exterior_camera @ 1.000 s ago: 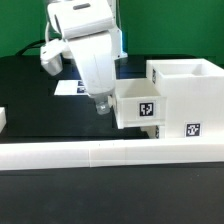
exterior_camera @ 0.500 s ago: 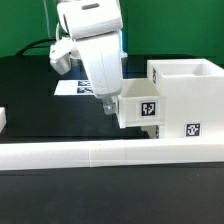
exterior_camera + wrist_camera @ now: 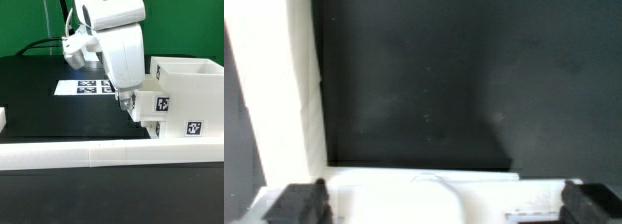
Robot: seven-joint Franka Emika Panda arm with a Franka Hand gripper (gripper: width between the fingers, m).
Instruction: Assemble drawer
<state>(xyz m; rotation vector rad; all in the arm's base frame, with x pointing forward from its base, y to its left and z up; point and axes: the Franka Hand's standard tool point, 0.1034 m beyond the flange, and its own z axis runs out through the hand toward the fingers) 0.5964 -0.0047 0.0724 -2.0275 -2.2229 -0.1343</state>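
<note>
One black table [image 3: 30,110] fills most of the exterior view, and it looks the same as it did a second ago. Along its near edge runs the long low white border rail [image 3: 80,153], unmoved. Next in size is the drawer's cube-like housing [image 3: 195,100], standing at the exterior view's right just behind the rail, with its top open and a square tag low on its front face; it has tipped slightly to the right.

The white robot arm [image 3: 115,35] has changed the most. A second ago it stood nearer the exterior view's left, with its body over the flat marker board [image 3: 82,86]; it has since travelled toward the housing and now leans over it, so more of the marker board shows.

The small tray [image 3: 152,103] has gone with it. Earlier its tagged face stood well clear of the housing, out toward the exterior view's left. Now it is pushed up against the housing's side, and only a short part, tag included, still sticks out.

The gripper [image 3: 127,103] is at the tray's outer end, its fingers spread wide. In the wrist view the two dark fingertips [image 3: 299,203] stand either side of the tray's white end [image 3: 423,190]. Whether they touch it cannot be told.
</note>
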